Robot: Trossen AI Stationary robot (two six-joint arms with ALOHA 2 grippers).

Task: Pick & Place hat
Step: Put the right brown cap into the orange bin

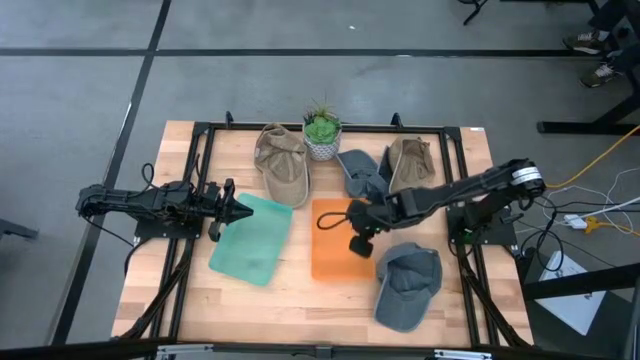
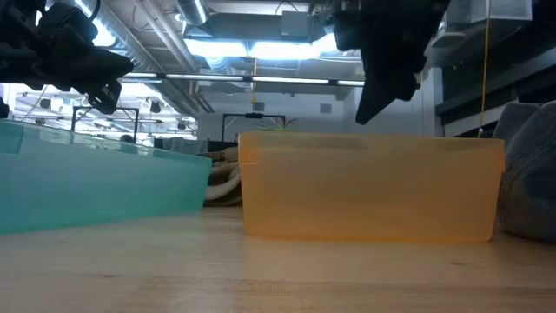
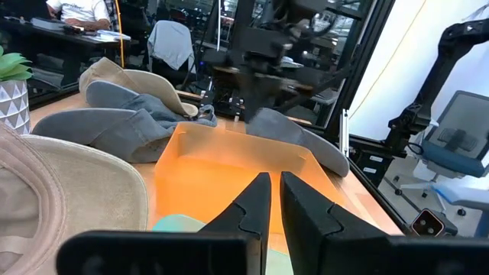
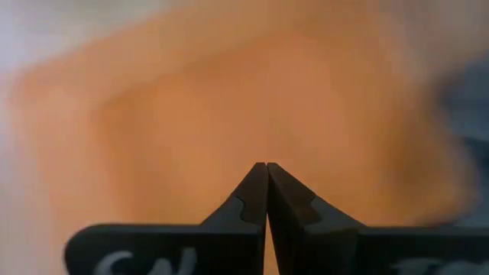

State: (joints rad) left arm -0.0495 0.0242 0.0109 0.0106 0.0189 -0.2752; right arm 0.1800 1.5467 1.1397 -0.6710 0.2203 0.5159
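We see the right gripper reaching in from 3 o'clock and hanging over the orange bin near the table's middle; in its wrist view its fingers are pressed together with nothing between them, the orange floor blurred below. The left gripper waits at 9 o'clock, its tip over the near edge of the teal bin — its fingers stand almost closed, a thin gap between them, holding nothing. Hats lie around the bins: a grey cap at 4 o'clock just beside the orange bin, another grey hat at 1 o'clock, a tan one touching it, and a second tan hat at 11 o'clock. A small potted plant stands at 12 o'clock between the tan hats.
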